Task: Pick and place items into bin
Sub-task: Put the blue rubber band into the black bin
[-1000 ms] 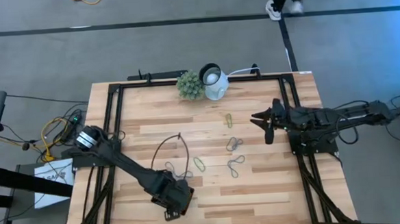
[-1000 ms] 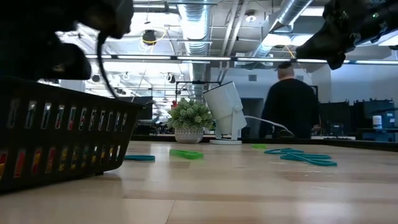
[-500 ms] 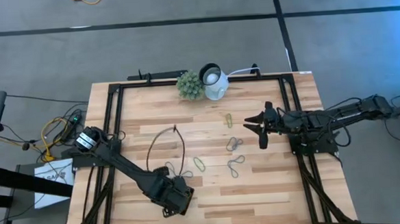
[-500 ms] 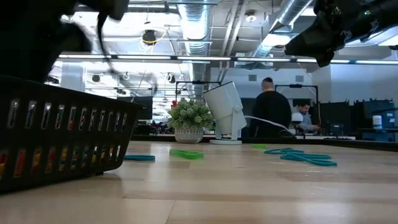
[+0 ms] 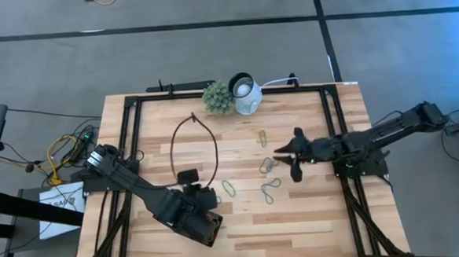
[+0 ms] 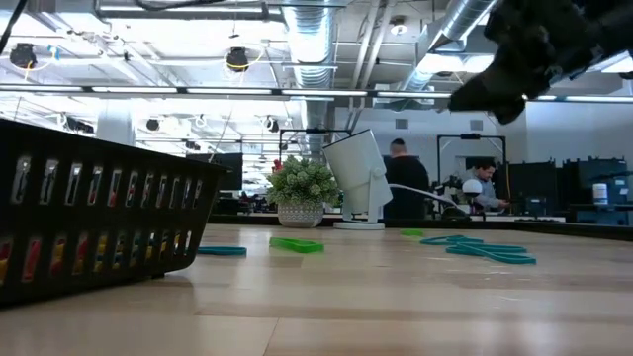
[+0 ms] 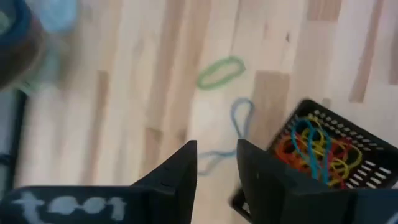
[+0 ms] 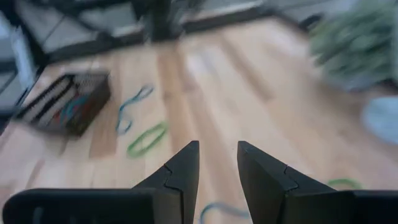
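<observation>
Loose rubber bands [image 5: 268, 165] lie mid-worktop [image 5: 312, 211], more already in the black bin [image 7: 323, 149] near the left gripper [image 5: 186, 178]. The right gripper [image 5: 292, 158] hovers beside them. Both grippers' fingers are slightly spread and empty; the bands look light and floppy, best pinched across one strand.

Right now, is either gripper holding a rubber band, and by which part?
No. The left gripper and the right gripper both show bare gaps between their fingers; nothing is held.

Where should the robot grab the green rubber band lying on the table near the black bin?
Probably from straight above, pinching one long side of the green rubber band. It lies flat as a thin narrow loop on the table, so there is no edge to grip sideways. The right gripper hovers nearby.
</observation>
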